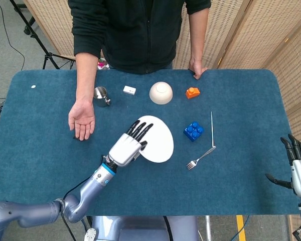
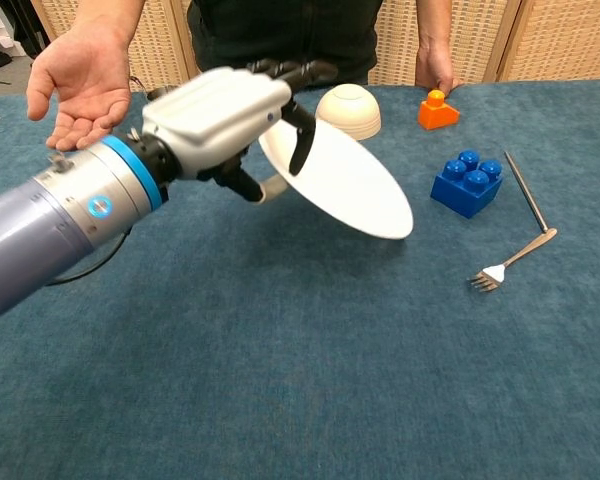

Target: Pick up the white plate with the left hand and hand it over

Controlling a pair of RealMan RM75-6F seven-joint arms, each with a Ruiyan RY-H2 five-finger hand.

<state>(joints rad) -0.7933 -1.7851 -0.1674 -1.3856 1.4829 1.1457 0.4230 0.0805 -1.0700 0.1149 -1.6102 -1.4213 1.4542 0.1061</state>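
The white plate [image 1: 159,140] [image 2: 345,180] hangs above the blue table, tilted with its right edge lower. My left hand [image 1: 129,145] [image 2: 225,115] grips its left rim, fingers over the top and thumb underneath. The person's open palm [image 1: 82,120] [image 2: 80,82] waits face up to the left of the plate, over the table. My right hand [image 1: 298,168] stays at the table's right edge with its fingers apart and nothing in it; the chest view does not show it.
A steel cup [image 1: 101,96], a small white block [image 1: 129,90], an upturned cream bowl [image 1: 161,93] and an orange toy [image 1: 192,92] line the far side. A blue brick [image 1: 193,130], a fork [image 1: 200,157] and a thin stick [image 1: 211,127] lie right of the plate.
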